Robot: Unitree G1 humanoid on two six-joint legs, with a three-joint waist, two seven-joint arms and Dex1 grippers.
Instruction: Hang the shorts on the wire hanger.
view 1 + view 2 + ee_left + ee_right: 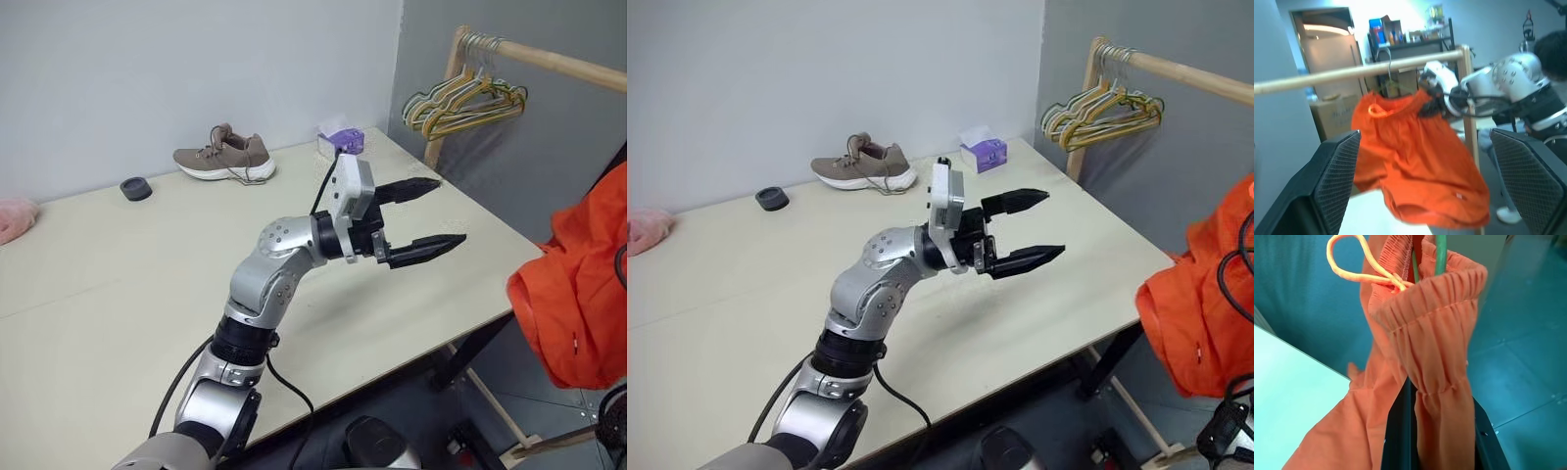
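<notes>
I see the shorts [1418, 161] as bright orange thin fabric with a gathered elastic waistband and a looped orange drawcord [1359, 262] at the waist, crumpled and hanging loose. From the head cameras they sit off the table's [147, 274] right edge, cut off by the frame edge, so I get only a bunched orange mass there. In the left wrist view they hang below a wooden rail [1352, 73], with a thin wire hook [1387, 61] rising from the waistband to the rail; that looks like the wire hanger, dull and thin, but its triangle is buried in the fabric and I can't make out its shape. In the right wrist view two thin greenish wires [1440, 254] come up out of the waistband. My right gripper [1431, 100] is clenched on the shorts at the waistband, its fingers only partly hidden by the cloth in its own camera. My left gripper [423, 217] is released, jaws wide apart with nothing between them, held above the table and pointing toward the shorts, well apart from them. At the rail's far end hangs a bunch of green, yellow and white hangers [465, 103]. On the table: a tan shoe [225, 157], a purple tissue box [983, 152], a small dark round thing [136, 188] I can't identify, and something pink [15, 217] cut off at the left edge.
</notes>
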